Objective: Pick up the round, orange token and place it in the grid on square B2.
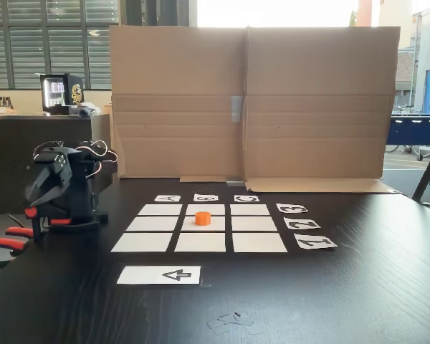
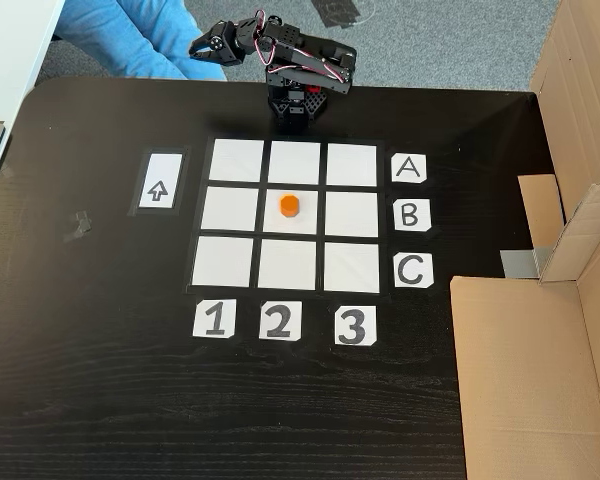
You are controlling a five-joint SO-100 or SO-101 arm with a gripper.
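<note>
Fixed view from table level: token (image 1: 203, 218) upright on square B2 (image 1: 215, 223) of the grid (image 1: 142, 242), slightly toward the far edge of the cell; arm (image 1: 61, 188) folded at left, well apart from the grid, gripper (image 1: 34, 193) pointing mostly sideways, jaw state impossible to tell. Fixed view from above: token (image 2: 289, 205) inside the centre cell (image 2: 305, 222), row B (image 2: 408, 215), column 2 (image 2: 278, 321), nothing gripped. Placement judged done; remaining risk is a stray arm sweep across the grid knocking the token off its cell or shifting the loose paper cells.
</note>
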